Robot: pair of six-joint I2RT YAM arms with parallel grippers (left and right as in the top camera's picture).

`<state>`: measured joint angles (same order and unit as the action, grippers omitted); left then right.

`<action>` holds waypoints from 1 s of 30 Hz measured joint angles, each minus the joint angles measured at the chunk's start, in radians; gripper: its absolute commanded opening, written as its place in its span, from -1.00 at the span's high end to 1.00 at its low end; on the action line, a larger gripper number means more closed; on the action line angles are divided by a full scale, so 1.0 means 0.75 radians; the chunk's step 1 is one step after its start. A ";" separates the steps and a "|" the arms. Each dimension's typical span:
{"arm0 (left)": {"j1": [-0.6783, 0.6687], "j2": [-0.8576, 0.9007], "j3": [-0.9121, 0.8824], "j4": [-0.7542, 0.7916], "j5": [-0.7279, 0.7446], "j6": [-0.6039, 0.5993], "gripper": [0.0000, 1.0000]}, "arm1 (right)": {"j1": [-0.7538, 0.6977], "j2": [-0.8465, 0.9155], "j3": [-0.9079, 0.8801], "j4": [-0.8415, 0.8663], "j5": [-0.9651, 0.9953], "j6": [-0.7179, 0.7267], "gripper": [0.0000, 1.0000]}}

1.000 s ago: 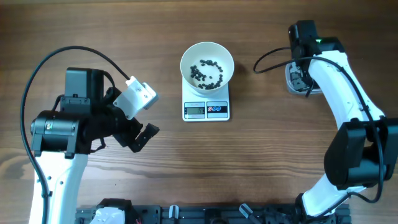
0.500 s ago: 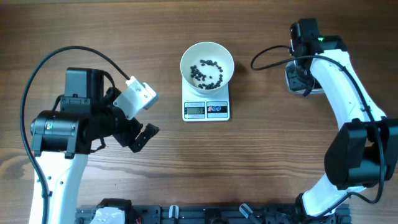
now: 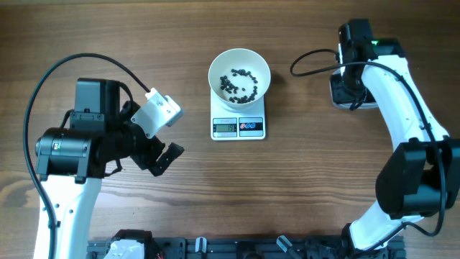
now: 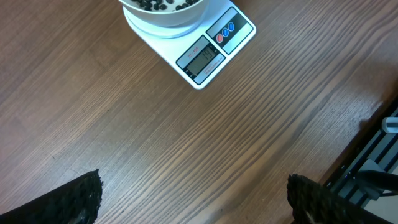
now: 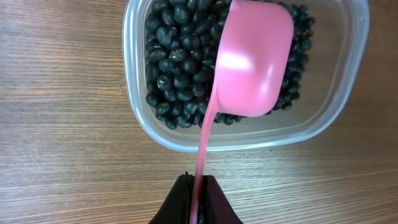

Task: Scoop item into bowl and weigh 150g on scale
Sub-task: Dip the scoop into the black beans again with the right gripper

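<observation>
— Beans: where are they?

— Most lie heaped in a clear plastic tub on the right side of the bench. A few are scattered in the white bowl. The bowl stands on the scale at the middle of the bench, well apart from the tub.

— And the right jaws?

— Closed tight on the thin handle of a pink scoop. The handle runs forward from them, and the cup of the scoop sits over the right part of the tub, above the beans. I cannot tell whether it touches them, or whether anything is in it.

— The left jaws?

— Spread wide, with nothing between them. They hang over bare wood, left of the scale and nearer the front edge. In the left wrist view the dark fingertips show at the bottom corners, and the scale and the bowl's edge show at the top.

— What does the scale read?

— Its grey display shows digits, too small to make out.
</observation>
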<state>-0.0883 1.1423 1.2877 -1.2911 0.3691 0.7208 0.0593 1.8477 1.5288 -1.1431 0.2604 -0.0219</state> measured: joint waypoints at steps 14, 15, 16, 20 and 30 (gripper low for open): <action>0.000 0.000 0.000 0.000 0.000 0.000 -1.00 | -0.135 -0.017 0.008 -0.016 -0.189 0.105 0.91; 0.000 0.000 0.000 0.000 0.000 0.000 -1.00 | -0.141 -0.018 0.008 -0.017 -0.200 0.110 0.91; 0.000 0.000 0.000 0.000 0.000 0.000 -1.00 | -0.152 -0.020 0.008 -0.016 -0.220 0.115 0.91; 0.000 0.000 0.000 0.000 0.000 0.000 -1.00 | -0.193 -0.025 0.008 -0.017 -0.292 0.140 0.91; 0.000 0.000 0.000 0.000 0.000 0.000 -1.00 | -0.320 -0.025 0.008 0.004 -0.517 0.181 0.91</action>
<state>-0.0883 1.1423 1.2877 -1.2911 0.3691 0.7208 -0.1810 1.8286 1.5345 -1.1404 -0.1276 0.1135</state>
